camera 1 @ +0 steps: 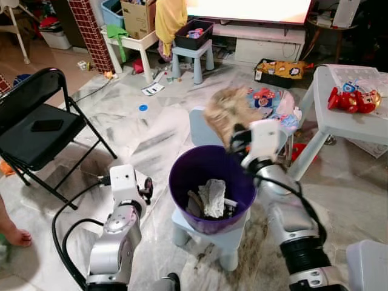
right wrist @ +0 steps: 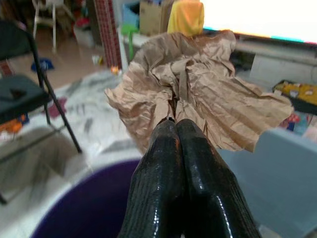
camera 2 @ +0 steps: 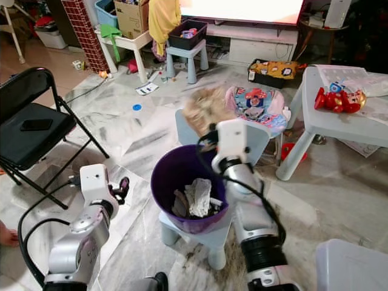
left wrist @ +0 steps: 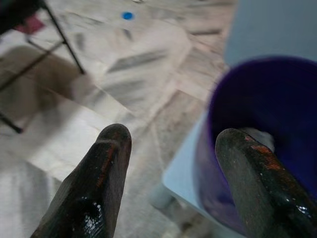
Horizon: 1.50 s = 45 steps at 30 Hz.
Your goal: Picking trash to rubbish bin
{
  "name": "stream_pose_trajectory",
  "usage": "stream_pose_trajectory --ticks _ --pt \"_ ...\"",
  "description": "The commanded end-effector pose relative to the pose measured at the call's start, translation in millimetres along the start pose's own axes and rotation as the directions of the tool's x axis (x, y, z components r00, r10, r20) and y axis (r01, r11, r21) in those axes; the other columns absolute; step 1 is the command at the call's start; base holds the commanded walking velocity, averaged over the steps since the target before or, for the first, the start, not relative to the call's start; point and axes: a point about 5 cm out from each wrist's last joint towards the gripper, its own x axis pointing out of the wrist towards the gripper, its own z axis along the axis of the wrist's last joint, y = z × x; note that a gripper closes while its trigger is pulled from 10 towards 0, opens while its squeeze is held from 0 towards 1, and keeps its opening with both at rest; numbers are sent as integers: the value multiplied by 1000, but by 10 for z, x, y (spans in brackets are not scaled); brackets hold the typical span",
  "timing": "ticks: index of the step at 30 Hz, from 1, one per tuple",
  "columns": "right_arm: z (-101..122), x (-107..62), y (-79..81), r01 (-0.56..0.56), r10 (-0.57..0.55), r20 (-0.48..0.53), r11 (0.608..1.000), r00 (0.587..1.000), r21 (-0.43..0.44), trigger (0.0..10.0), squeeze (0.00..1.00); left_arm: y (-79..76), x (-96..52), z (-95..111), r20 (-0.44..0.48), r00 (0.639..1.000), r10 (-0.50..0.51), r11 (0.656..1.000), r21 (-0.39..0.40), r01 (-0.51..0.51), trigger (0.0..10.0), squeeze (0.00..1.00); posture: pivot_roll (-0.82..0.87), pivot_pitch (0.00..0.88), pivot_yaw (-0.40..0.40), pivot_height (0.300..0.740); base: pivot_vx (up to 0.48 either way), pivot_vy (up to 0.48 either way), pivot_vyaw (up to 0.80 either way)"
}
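Silver arms low in my view. My left pincer [camera 1: 145,189] hangs beside the purple bin [camera 1: 182,176], fingers [left wrist: 99,168] apart, nothing between them, floor showing through the gap. It's idle, so I leave it.

Now the working side: my right pincer [right wrist: 176,126] has its fingers pressed together, clamped on the brown paper [right wrist: 193,84], a crumpled sheet fanning out past the tips. From the head camera the paper [camera 1: 229,109] is up in the air at the bin's far rim, blurred, and I'd say not squarely over the opening yet. The bin sits on a small pale stool [camera 1: 227,239] and already holds a white wad [camera 1: 212,197] and some dark scraps.

So I judge this the carry-and-drop step. Next move calls for bringing the paper in over the middle of the bin, lowering a touch, then parting the fingers. That wide, light sheet could catch the rim and slide off outside.

Farther out, a black chair [camera 1: 36,130] to my left, and a pale counter [camera 1: 348,121] with red toys [camera 1: 351,100] to my right.
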Motion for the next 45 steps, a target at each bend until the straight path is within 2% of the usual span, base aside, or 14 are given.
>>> stream_pose_trajectory --ticks 1,3,7,10,15,21,22,23,24,34,38,39,40,45 --pt "-74 19 63 -33 32 -38 999 999 -26 0 0 6 -25 19 6 1000 -10 1000 16 10 10000 0 133 92 13 740 0 0 0" --pt "-290 -8 138 -84 74 -137 994 988 -68 0 0 -8 -35 19 0 999 -39 999 33 39 10000 0 137 90 10 740 0 0 0" --pt "-437 -32 172 -118 94 -196 987 976 -112 0 0 -37 -73 23 -11 995 -96 995 28 96 10000 0 139 92 10 740 0 0 0" --pt "-604 -62 184 -147 95 -269 972 959 -181 0 0 -90 -156 -21 -40 982 -184 980 66 187 10000 0 143 92 11 740 0 0 0" --pt "-719 -86 153 -150 57 -325 952 944 -267 0 0 -124 -213 -65 -66 968 -242 967 64 246 10000 0 145 92 12 740 0 0 0" --pt "-856 -126 168 -211 82 -408 935 909 -283 0 0 -165 -229 -64 -84 957 -277 958 58 282 10000 0 142 97 11 740 0 0 0" --pt "-873 -132 170 -223 91 -414 933 906 -282 6039 86 -181 -238 -66 -88 954 -287 955 58 292 10000 0 139 98 12 740 0 0 0" --pt "-880 -134 171 -227 95 -418 933 904 -279 6039 86 -185 -242 -65 -90 953 -291 953 57 296 10000 0 136 99 12 740 0 0 0" --pt "-882 -136 160 -222 93 -416 935 905 -275 10000 1000 -197 -243 -68 -94 950 -297 951 58 304 10000 0 135 99 12 740 0 0 0" --pt "-831 -113 175 -238 129 -384 938 914 -252 10000 1000 -210 -220 -63 -101 948 -302 949 61 309 10000 0 125 101 9 740 0 0 0" --pt "-664 -55 140 -184 113 -280 952 953 -244 10000 1000 -209 -199 -20 -81 953 -292 953 63 297 10000 0 123 103 6 740 0 0 0" --pt "-664 -55 140 -184 113 -280 952 953 -244 10000 1000 -209 -199 -20 -81 953 -292 953 63 297 10000 0 123 103 6 740 0 0 0" --pt "-526 -25 96 -131 89 -200 969 976 -208 10000 1000 -207 -186 34 -47 959 -280 957 68 283 10000 0 121 103 5 740 0 0 0" --pt "-170 -3 -110 23 -27 -29 992 999 -126 10000 1000 -187 -142 205 53 972 -229 972 60 225 10000 0 110 100 3 740 0 0 0"
